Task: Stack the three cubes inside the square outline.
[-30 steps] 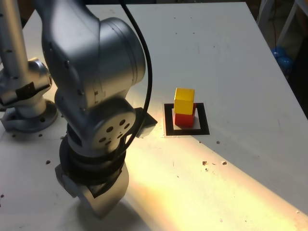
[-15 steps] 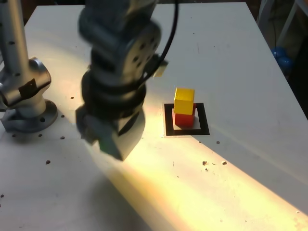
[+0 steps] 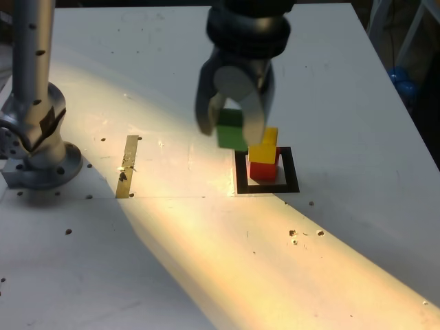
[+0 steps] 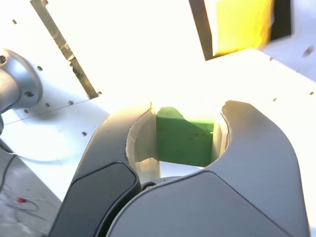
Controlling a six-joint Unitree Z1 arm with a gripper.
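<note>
- Gripper is seen in the exterior view hanging above the white table, pointing down, with its jaws clamped on the green cube.
- The green cube is held clear of the table, just to the exterior view's left of the stack and roughly level with the top of it (whether it touches the yellow cube cannot be told).
- The yellow cube is set on the red cube, and the two are stacked inside the square outline, a black frame with a white middle.
- Part of the yellow cube is covered by one gripper finger in the exterior view.
- In the wrist view the green cube is shown pressed between the two pale inner pads of the gripper, one pad against each side.
- The yellow cube is shown beyond the fingertips in the wrist view, with the black bars of the square outline on either side of it (the picture is strongly overexposed there).
- A thin metal strip is laid flat on the table, well apart from the outline, toward the exterior view's left.
- The arm's base is mounted at the exterior view's left edge, near the strip.
- A warm band of light is cast diagonally across the table.
</note>
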